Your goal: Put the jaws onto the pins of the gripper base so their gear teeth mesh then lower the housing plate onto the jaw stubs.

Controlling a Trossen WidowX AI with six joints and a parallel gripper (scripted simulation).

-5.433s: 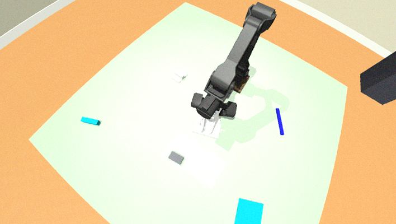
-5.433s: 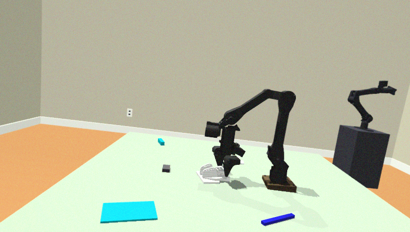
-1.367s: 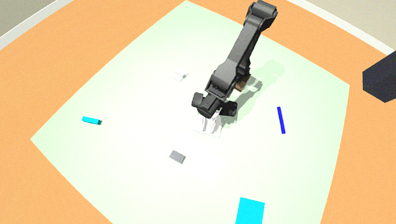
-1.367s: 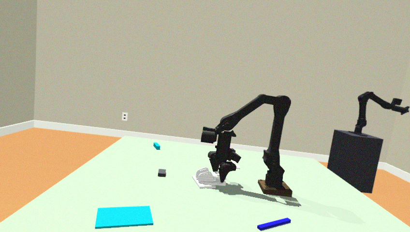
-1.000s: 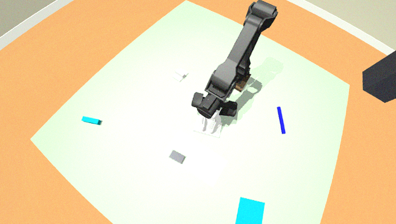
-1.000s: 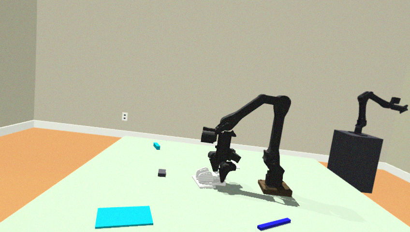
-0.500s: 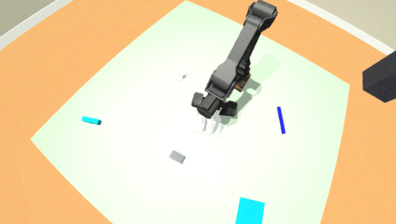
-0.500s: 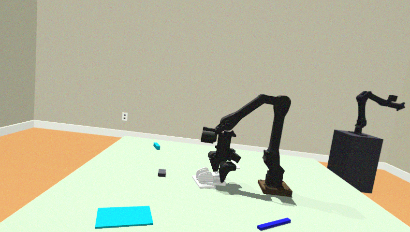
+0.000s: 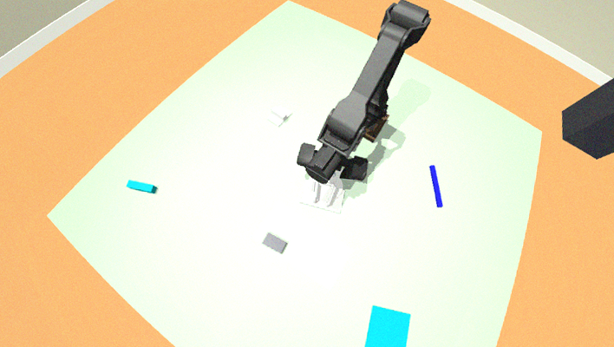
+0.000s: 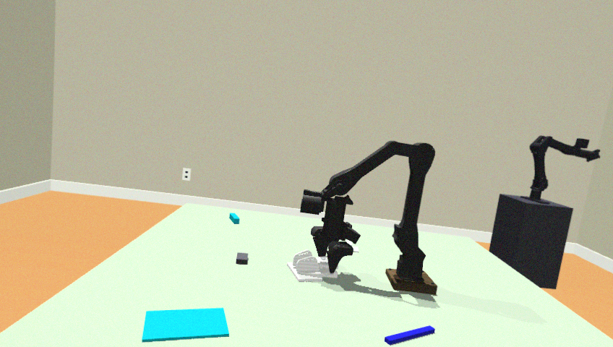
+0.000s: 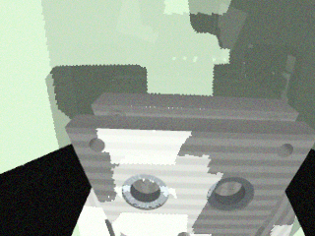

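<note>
The gripper (image 9: pixel 330 167) (image 10: pixel 327 263) (image 11: pixel 188 188) points down over the rear part of the white gripper base (image 9: pixel 335 209) (image 10: pixel 303 280). Its two black fingers stand wide and touch opposite edges of the housing plate (image 11: pixel 189 169), so it is shut on the plate. The wrist view shows the plate's two large ringed holes and small corner holes. Two pale jaws (image 9: pixel 325 192) (image 10: pixel 306 263) lie side by side on the base and reach out from under the hand. The teeth and pins are hidden. I cannot tell whether the plate is fully seated on the stubs.
A small white stepped block (image 9: pixel 280 114) (image 10: pixel 353 246) lies behind the hand. A grey block (image 9: pixel 275 242) (image 10: pixel 242 258), a cyan block (image 9: pixel 141 186) (image 10: pixel 234 218), a cyan sheet (image 9: pixel 385 342) (image 10: pixel 184 324) and a blue bar (image 9: pixel 436 186) (image 10: pixel 409 335) lie farther out.
</note>
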